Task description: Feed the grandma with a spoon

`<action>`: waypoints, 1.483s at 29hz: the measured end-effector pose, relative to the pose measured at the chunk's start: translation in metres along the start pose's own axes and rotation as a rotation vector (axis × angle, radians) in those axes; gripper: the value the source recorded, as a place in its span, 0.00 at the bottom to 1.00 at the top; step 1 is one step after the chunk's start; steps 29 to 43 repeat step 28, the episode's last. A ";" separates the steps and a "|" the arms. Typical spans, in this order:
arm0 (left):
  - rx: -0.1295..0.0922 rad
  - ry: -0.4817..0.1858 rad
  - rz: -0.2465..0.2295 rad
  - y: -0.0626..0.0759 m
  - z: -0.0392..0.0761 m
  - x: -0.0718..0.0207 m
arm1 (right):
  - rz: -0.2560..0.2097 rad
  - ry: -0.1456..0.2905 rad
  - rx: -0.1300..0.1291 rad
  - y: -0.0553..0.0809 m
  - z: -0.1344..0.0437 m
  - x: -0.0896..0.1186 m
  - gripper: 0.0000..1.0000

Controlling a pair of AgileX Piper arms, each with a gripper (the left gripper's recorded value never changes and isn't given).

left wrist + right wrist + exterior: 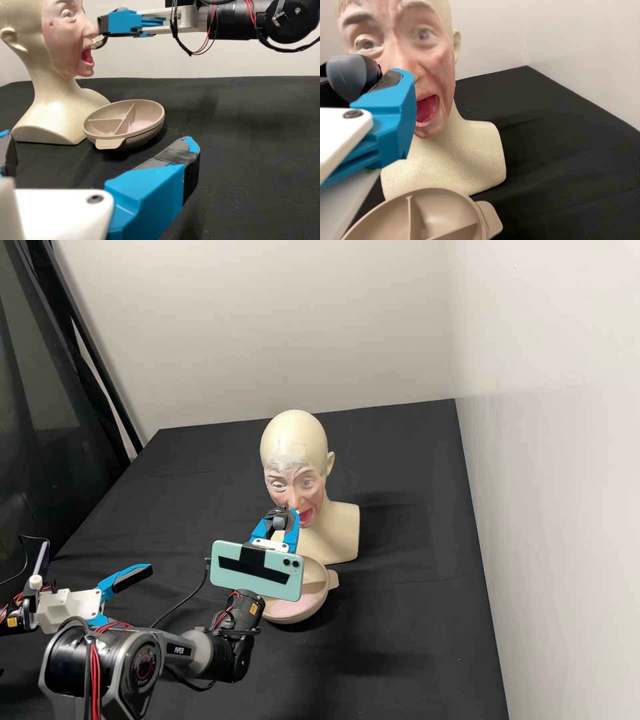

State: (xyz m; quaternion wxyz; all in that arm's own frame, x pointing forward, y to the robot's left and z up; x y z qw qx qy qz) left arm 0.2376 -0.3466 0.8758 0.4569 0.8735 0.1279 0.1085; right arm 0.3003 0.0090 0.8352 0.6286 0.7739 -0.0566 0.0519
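The grandma is a pale mannequin head (pixel 297 463) with an open red mouth, standing mid-bench. My right gripper (pixel 279 519) is right in front of her mouth, shut on a dark grey spoon (pixel 279 512). In the left wrist view the spoon's tip (pixel 98 42) sits at her lips, held by the right gripper (pixel 112 23). The right wrist view shows the spoon's handle (pixel 349 75) against a blue finger (pixel 392 112), with her mouth (pixel 426 110) just beyond. My left gripper (pixel 113 587) hangs open and holding nothing at the near left.
A beige divided bowl (pixel 319 583) with a small tab handle lies just in front of the bust (pixel 55 117), under the right arm. A white wall borders the bench on the right. A dark panel stands at the left.
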 end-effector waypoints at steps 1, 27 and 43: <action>0.000 0.000 0.000 0.000 0.000 0.0000 | 0.001 0.001 0.000 0.000 0.001 -0.002 0.00; -0.002 -0.028 0.139 0.000 0.001 -0.0109 | -0.015 -0.004 -0.003 -0.005 0.005 -0.011 0.00; -0.008 -0.026 0.147 0.001 0.000 -0.0117 | -0.015 -0.004 -0.003 -0.005 0.005 -0.011 0.00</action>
